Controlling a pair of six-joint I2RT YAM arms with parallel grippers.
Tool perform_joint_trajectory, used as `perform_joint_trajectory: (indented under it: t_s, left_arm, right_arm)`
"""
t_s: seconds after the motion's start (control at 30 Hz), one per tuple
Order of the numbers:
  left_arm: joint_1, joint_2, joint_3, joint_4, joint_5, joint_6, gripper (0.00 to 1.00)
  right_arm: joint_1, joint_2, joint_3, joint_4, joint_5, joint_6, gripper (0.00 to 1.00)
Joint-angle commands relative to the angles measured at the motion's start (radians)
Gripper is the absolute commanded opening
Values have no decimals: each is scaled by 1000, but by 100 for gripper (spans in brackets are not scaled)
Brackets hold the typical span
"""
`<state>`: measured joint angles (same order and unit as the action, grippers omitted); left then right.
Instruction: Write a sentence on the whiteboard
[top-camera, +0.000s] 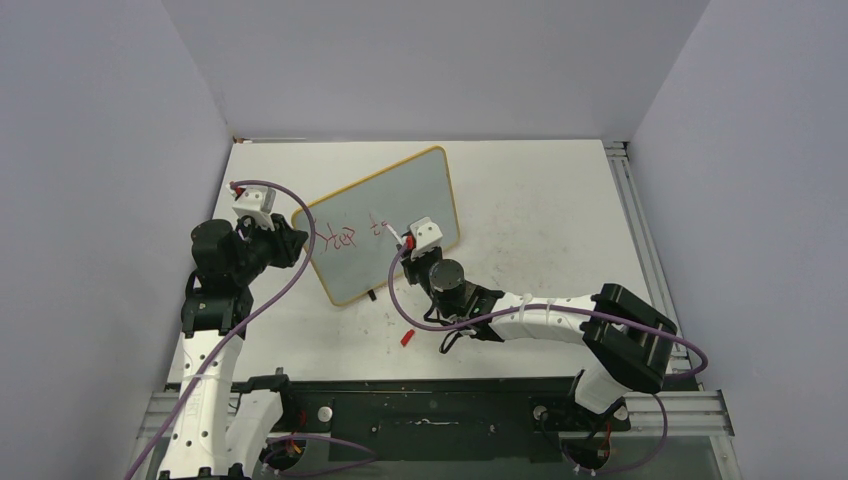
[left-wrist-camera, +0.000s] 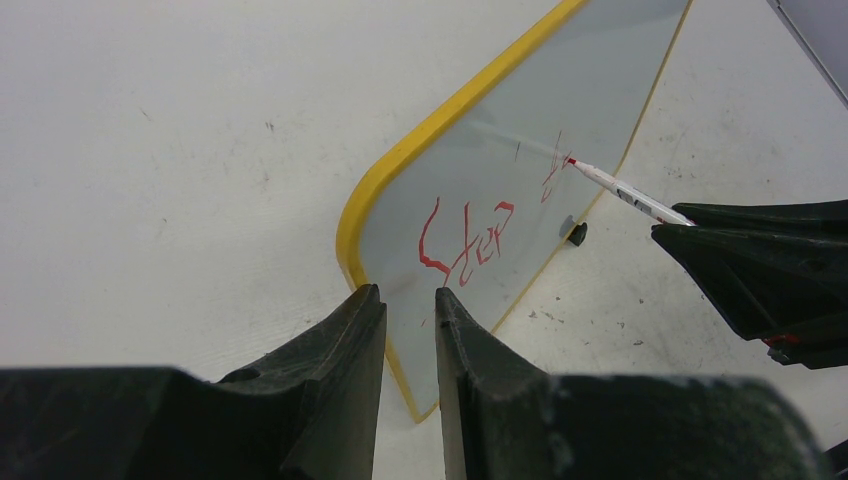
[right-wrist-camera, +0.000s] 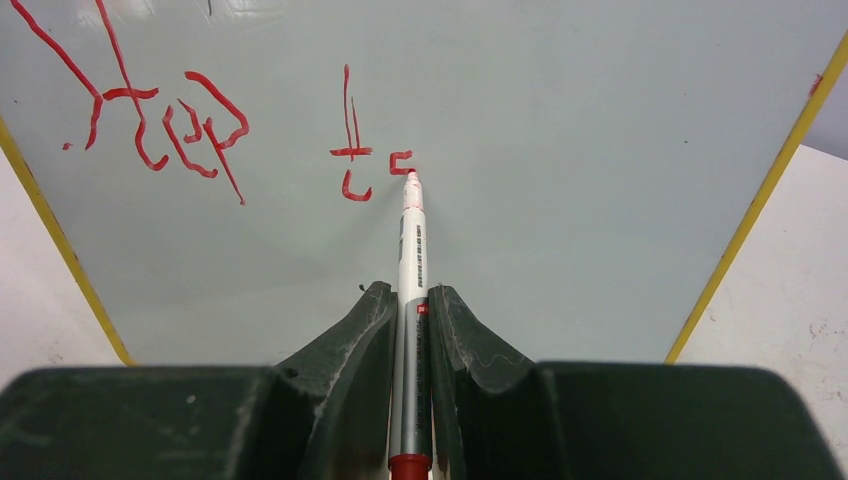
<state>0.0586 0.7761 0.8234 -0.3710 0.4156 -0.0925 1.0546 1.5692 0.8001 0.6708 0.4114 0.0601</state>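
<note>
Two arms, one board, one marker. The board (top-camera: 385, 215), pale with a yellow frame, stands propped on the white surface (top-camera: 540, 200) left of centre, between the two claws, its written face turned toward the right arm. One small black foot (left-wrist-camera: 577, 234) shows at its lower edge.

The writing (right-wrist-camera: 170, 125) is red: one whole word, "Step", and to its right a single "t" followed by one short hooked stroke.

Left arm: rises from its base at the near left, bends at the elbow and reaches right toward the board's left edge. The left claw (left-wrist-camera: 410, 292) is nearly closed, holding nothing, its fingers clear of the board.

Right arm: stretches low over the surface from the near right toward the left, wrist aimed at the board's face. The right claw (right-wrist-camera: 410, 290) is closed tight on the white barrel of the marker (right-wrist-camera: 411, 240), which runs straight out between the fingers; its red tip touches the board at the end of the hooked stroke.

One small red piece (top-camera: 407, 337) lies on the surface, near the right arm's wrist, apart from the board.
</note>
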Motion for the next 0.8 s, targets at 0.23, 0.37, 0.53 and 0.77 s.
perform_joint_trajectory:
  t_s: [0.23,0.37,0.53,0.77]
  left_arm:
    - [0,-11,8,19,11,5,23]
    - [0,-11,8,18,11,6,23]
    - [1,-11,8,19,11,5,23]
    - [0,-11,8,20,13,5,23]
  right_arm:
    - [10,-5,44,40,7,-28,5]
    - [12,-8,45,42,8,-33,5]
    - [18,-15,42,46,10,-41,5]
    - [26,-43,36,51,14,-52,5]
